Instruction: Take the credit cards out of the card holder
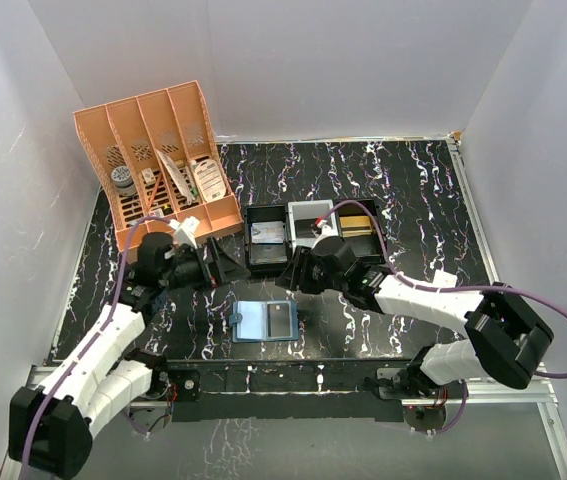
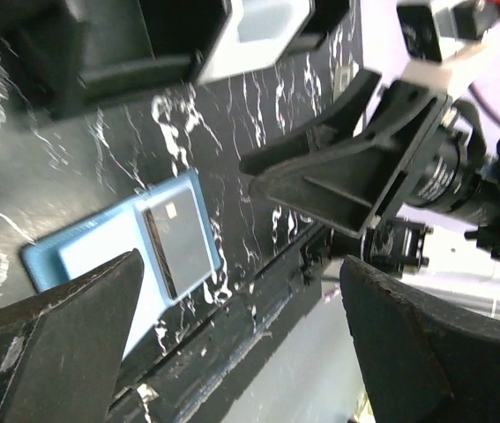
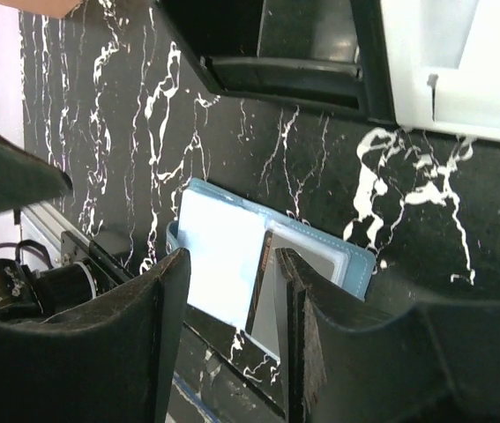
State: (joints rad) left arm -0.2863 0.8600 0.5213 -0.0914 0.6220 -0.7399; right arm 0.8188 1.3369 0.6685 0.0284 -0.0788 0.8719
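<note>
I am angling both arms toward frame centre, left tool [image 1: 228, 268] spread wide, right tool [image 1: 291, 276] part-open, both grasping nothing, above the open card holder [image 1: 263, 321] lying lower-centre on the worktop [image 1: 413, 190].

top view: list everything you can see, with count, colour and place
card holder: one, teal outside, lighter blue inside, lying open near the table's front centre
credit card: one visible, dark, in the holder's right pocket
trays: three, black, white, black, in a row behind the holder
organizer: one, orange, back left, slots holding small items
table: one, black with white veins
left gripper: open, empty, left of the trays
right gripper: open, empty, above the holder's far side
</note>
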